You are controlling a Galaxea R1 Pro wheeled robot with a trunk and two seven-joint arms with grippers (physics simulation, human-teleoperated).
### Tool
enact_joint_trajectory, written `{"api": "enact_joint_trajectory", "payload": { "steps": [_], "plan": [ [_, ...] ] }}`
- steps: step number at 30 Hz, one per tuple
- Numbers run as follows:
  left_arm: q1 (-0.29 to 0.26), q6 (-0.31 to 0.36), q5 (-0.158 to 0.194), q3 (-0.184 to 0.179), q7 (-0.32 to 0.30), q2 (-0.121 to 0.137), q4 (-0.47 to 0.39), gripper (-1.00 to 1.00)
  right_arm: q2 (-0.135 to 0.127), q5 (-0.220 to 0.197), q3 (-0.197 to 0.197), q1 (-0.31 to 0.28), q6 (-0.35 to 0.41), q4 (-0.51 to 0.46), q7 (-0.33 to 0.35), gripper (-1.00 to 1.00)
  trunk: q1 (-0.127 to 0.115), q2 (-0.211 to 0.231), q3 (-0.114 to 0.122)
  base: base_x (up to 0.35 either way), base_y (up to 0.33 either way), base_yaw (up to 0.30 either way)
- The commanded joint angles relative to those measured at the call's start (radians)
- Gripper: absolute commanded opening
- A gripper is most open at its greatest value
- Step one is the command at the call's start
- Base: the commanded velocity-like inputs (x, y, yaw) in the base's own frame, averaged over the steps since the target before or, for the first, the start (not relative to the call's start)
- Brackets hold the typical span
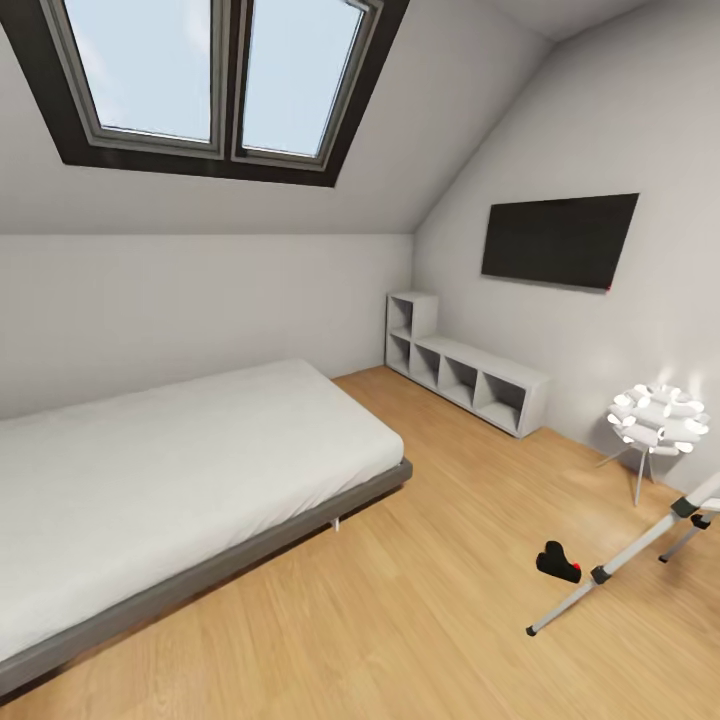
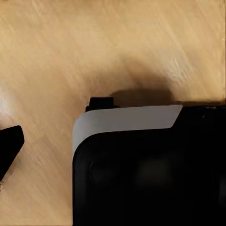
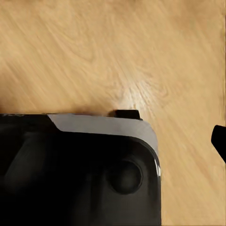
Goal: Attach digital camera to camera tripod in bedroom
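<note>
The digital camera [image 1: 558, 562], a small chunky black body with a red button, lies on the light wood floor [image 1: 420, 600] toward the right of the head view, well clear of the low grey bed [image 1: 180, 470]. Just beside it runs one silver-grey telescopic leg of the camera tripod [image 1: 620, 565], whose black foot rests on the boards near the camera; a second, shorter-looking leg shows behind it, and the rest of the tripod is cut off by the picture's right edge, so its head cannot be seen. Behind it stands a white ball-shaped lamp [image 1: 657, 418] on thin legs, then a grey cube shelf [image 1: 470, 375] along the wall under a dark wall television [image 1: 560, 240], with dark-framed skylights [image 1: 215, 75] in the sloped ceiling.

The step in hand looks like the approach. It would go best by driving closer and turning right until camera and tripod sit central, stopping short of the splayed legs (a nudge could tip the tripod), then lowering the trunk for a floor-level pick.

Both wrist views look down at wood boards past the robot's own black-and-white body. Neither hand's fingers can be made out, so I cannot tell how far open either is, or whether it holds anything.
</note>
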Motion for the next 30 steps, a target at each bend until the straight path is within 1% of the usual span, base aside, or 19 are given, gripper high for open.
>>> {"api": "enact_joint_trajectory", "payload": {
  "steps": [1,3,6,7,11,12,13,15,18,21,27,29,30],
  "plan": [
    [0.0,0.0,0.0,0.001,0.0,0.0,-0.031,1.0,-0.001,0.0,0.0,0.0,-0.02,-0.016,0.0,1.0,0.0,0.0,-0.001,0.0,0.0,0.0],
    [0.0,0.0,0.002,0.001,0.0,-0.002,-0.072,1.0,-0.001,0.001,0.001,0.0,-0.033,-0.05,0.0,1.0,0.0,0.0,-0.001,0.0,0.0,0.0],
    [0.0,0.0,0.003,0.001,0.0,-0.003,-0.155,1.0,-0.004,0.001,0.0,0.0,-0.044,-0.147,0.0,1.0,0.0,0.0,-0.001,0.0,0.0,0.0],
    [0.0,-0.001,0.003,0.001,0.0,-0.003,-0.169,1.0,-0.005,0.001,0.0,0.0,-0.045,-0.167,0.0,1.0,0.0,0.0,-0.001,0.0,0.0,0.0],
    [0.0,-0.002,0.001,0.0,0.0,-0.004,-0.291,1.0,-0.008,0.0,-0.002,0.0,-0.047,-0.324,0.0,1.0,0.0,0.0,-0.001,0.0,0.0,0.0],
    [0.0,-0.002,0.001,0.0,0.0,-0.004,-0.305,1.0,-0.008,0.0,-0.003,0.0,-0.047,-0.362,-0.001,1.0,0.0,0.0,-0.001,0.0,0.0,0.0],
    [0.0,-0.002,0.0,0.0,0.0,-0.003,-0.346,1.0,-0.007,-0.001,-0.003,0.0,-0.047,-0.403,-0.001,1.0,0.0,0.0,-0.001,0.0,0.0,0.0],
    [0.0,-0.003,0.0,0.0,-0.001,-0.003,-0.382,1.0,-0.006,-0.001,-0.003,-0.001,-0.047,-0.478,-0.001,1.0,0.0,0.0,-0.001,0.0,0.0,0.0],
    [0.0,-0.004,0.0,-0.002,-0.002,-0.003,-0.4,1.0,-0.004,-0.001,-0.003,-0.001,-0.047,-0.549,-0.001,1.0,0.0,0.0,-0.001,0.0,0.0,0.0],
    [0.0,-0.004,0.002,-0.003,-0.004,0.002,-0.407,1.0,-0.002,-0.001,-0.003,-0.001,-0.048,-0.584,0.0,1.0,0.0,0.0,-0.001,0.0,0.0,0.0],
    [0.0,-0.006,0.004,-0.005,-0.011,0.015,-0.41,1.0,-0.002,-0.004,0.001,-0.002,-0.058,-0.577,0.006,1.0,0.0,0.0,-0.001,0.0,0.0,0.0],
    [0.0,-0.009,0.004,-0.006,-0.032,0.018,-0.423,1.0,-0.002,-0.005,-0.001,-0.002,-0.061,-0.569,0.007,1.0,0.0,0.0,-0.001,0.0,0.0,0.0],
    [0.0,-0.01,0.004,-0.005,-0.046,0.019,-0.447,1.0,-0.002,-0.005,-0.002,-0.002,-0.062,-0.563,0.007,1.0,0.0,0.0,-0.001,0.0,0.0,0.0]
  ]
}}
